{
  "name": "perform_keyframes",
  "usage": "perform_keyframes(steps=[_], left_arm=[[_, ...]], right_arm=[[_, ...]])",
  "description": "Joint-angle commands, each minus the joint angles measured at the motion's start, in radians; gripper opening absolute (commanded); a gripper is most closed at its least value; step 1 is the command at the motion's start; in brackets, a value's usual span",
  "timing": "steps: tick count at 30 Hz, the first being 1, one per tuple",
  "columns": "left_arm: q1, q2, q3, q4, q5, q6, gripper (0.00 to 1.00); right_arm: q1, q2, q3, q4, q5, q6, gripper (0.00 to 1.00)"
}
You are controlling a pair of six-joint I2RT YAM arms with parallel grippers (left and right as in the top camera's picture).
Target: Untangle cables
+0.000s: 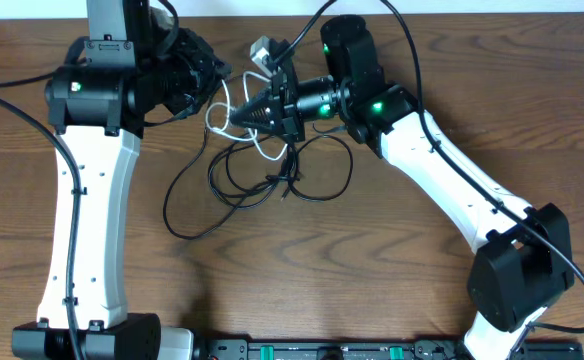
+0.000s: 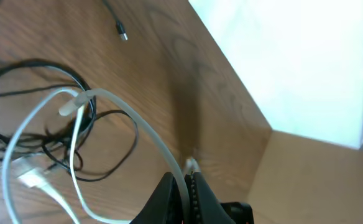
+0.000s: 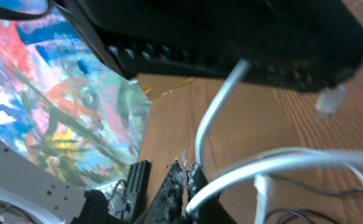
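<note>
The white cable (image 1: 215, 120) loops between both grippers at the back middle of the table. My left gripper (image 1: 215, 72) is shut on it; in the left wrist view the white cable (image 2: 138, 121) runs straight into the closed fingertips of the left gripper (image 2: 186, 175). My right gripper (image 1: 234, 117) points left and is also shut on the white cable (image 3: 281, 160), which comes out from between the jaws of the right gripper (image 3: 186, 168). The black cables (image 1: 242, 185) lie in tangled loops on the table just in front of the grippers, with black loops (image 2: 37, 62) crossing the white one.
A small grey-white camera sits on the right gripper. A loose black plug end (image 2: 123, 35) lies apart on the wood. The table's far edge meets a white wall (image 2: 306, 56). A black rail (image 1: 352, 350) runs along the front edge.
</note>
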Motion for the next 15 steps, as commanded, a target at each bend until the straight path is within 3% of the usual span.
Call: perform_keyframes(steps=[1,9,15], left_arm=[[0.003,-0.005,0.008,-0.003,0.010,-0.101,0.08],[0.003,-0.005,0.008,-0.003,0.115,-0.137,0.07],[0.003,-0.005,0.008,-0.002,0.129,-0.137,0.07]], right_arm=[[-0.016,-0.001,0.002,0.024,-0.031,0.069,0.08],[0.000,-0.001,0.002,0.034,0.061,0.074,0.34],[0.007,-0.001,0.002,0.020,0.178,0.074,0.38]])
